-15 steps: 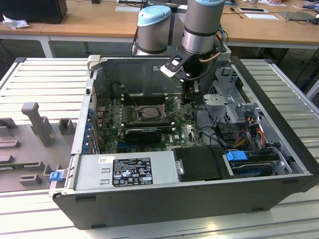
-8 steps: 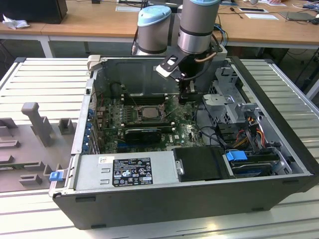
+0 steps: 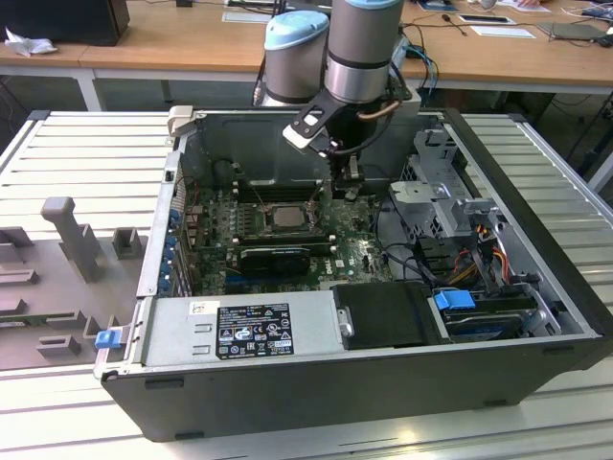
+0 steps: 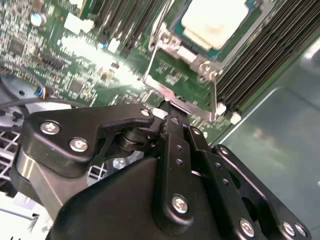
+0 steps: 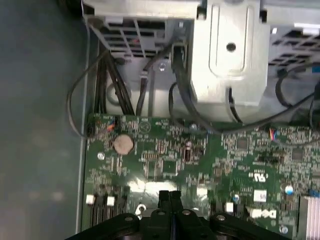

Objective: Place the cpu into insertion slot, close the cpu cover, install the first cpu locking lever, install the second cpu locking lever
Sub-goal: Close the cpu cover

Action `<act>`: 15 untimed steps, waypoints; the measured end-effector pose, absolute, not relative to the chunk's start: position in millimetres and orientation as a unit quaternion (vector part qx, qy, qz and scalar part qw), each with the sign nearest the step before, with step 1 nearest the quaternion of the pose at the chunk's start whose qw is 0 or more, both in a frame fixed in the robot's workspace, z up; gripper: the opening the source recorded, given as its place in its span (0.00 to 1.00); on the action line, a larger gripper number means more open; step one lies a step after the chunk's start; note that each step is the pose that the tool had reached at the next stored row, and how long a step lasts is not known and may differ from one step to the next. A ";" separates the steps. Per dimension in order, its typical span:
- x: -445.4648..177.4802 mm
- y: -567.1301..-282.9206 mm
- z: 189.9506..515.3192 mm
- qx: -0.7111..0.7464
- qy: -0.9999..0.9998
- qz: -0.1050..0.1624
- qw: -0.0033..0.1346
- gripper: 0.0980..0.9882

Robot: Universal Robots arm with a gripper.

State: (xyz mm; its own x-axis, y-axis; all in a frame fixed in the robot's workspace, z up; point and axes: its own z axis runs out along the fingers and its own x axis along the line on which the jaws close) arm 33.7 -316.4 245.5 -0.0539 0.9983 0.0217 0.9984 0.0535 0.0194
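Note:
The cpu (image 3: 285,216) lies flat in the insertion slot (image 3: 306,219) on the green board inside the open computer case; its pale metal top (image 4: 215,20) also shows in the second wrist view. The cpu cover (image 4: 172,42) lies down around it as a silver frame. Thin metal lever rods (image 4: 215,97) stand raised at the socket's sides. My gripper (image 3: 341,180) hangs just beside the socket on the exterior view's right, low over the board. Its black fingers (image 4: 172,125) are pressed together, tips close to the socket's corner, and I see nothing between them.
Long black memory slots (image 4: 265,55) flank the socket. A black expansion card (image 3: 276,257) lies in front of it. A coin cell (image 5: 123,144), cable bundles (image 5: 115,80) and a metal drive cage (image 5: 227,50) stand near the gripper. The case walls (image 3: 158,240) enclose everything.

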 end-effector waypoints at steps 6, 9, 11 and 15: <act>8.9 -316.4 245.4 -0.688 -0.726 -0.015 0.001 0.01; -0.7 -316.4 245.3 -0.688 -0.726 -0.015 0.001 0.01; -3.3 -316.3 244.4 -0.688 -0.726 -0.015 0.001 0.01; -4.7 -316.4 237.0 -0.687 -0.727 -0.015 0.001 0.01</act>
